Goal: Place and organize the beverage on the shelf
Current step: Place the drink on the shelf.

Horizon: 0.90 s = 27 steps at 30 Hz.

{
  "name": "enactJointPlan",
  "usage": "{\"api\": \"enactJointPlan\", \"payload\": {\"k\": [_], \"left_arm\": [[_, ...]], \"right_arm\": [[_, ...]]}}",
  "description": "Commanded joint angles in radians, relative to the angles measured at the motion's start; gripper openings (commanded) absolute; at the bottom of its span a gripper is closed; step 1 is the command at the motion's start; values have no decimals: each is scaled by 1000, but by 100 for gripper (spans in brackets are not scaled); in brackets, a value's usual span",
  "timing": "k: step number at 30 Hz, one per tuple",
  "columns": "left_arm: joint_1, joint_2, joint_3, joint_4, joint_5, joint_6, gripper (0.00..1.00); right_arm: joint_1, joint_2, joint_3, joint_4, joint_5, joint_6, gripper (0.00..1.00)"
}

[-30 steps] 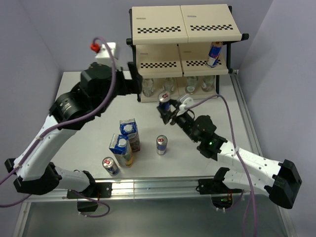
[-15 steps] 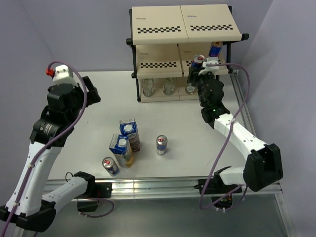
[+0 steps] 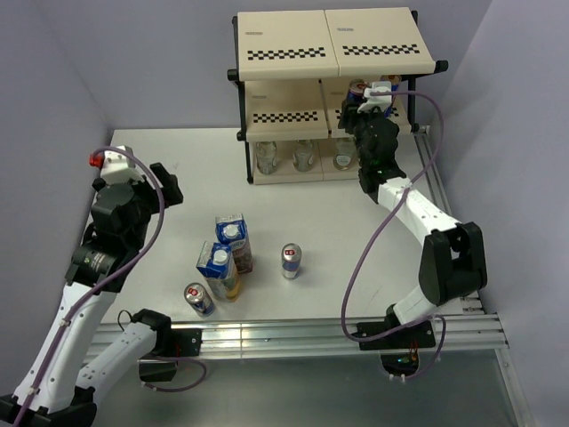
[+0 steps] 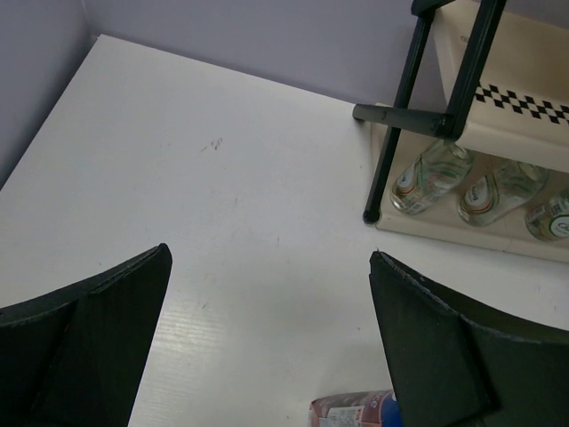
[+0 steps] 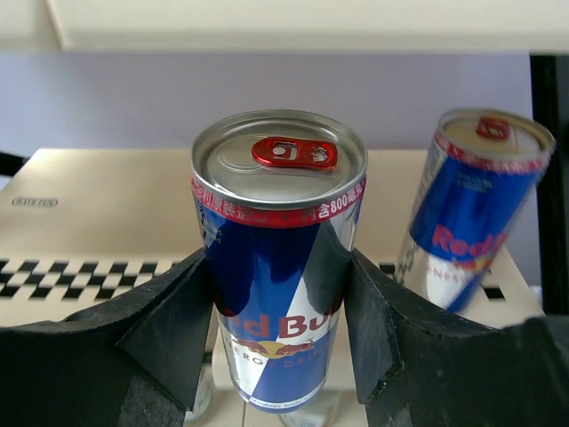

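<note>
Can (image 5: pixel 278 258), blue and silver, upright, squeezed tight in right gripper (image 5: pixel 277 307), at middle board of shelf (image 3: pixel 333 40), right side. Second can (image 5: pixel 476 205) beside it on that board. Left gripper (image 4: pixel 271 338) wide apart, holding nothing, over table (image 4: pixel 178 178). Bottles (image 3: pixel 303 156) on bottom board. Cartons (image 3: pixel 219 265) and two more cans (image 3: pixel 291 260) on table.

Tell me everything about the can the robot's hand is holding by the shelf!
The can is slim, shiny metal, blue and silver with red lettering, a red band near the top and a red pull tab, unopened. It stands upright, squeezed between the right gripper's black fingers, at the shelf's middle level, beside another can.
</note>
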Motion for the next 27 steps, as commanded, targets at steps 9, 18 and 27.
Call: {"api": "enactJointPlan", "payload": {"k": [9,18,27], "left_arm": [[3,-45,-124,135,-32,19,100],[3,-48,-135,145,2,24,99],[3,-46,-136,146,16,24,99]], "right_arm": [[-43,165,241,125,-12,3,0],[-54,227,256,138,-9,12,0],[-60,256,262,105,2,23,11]]}}
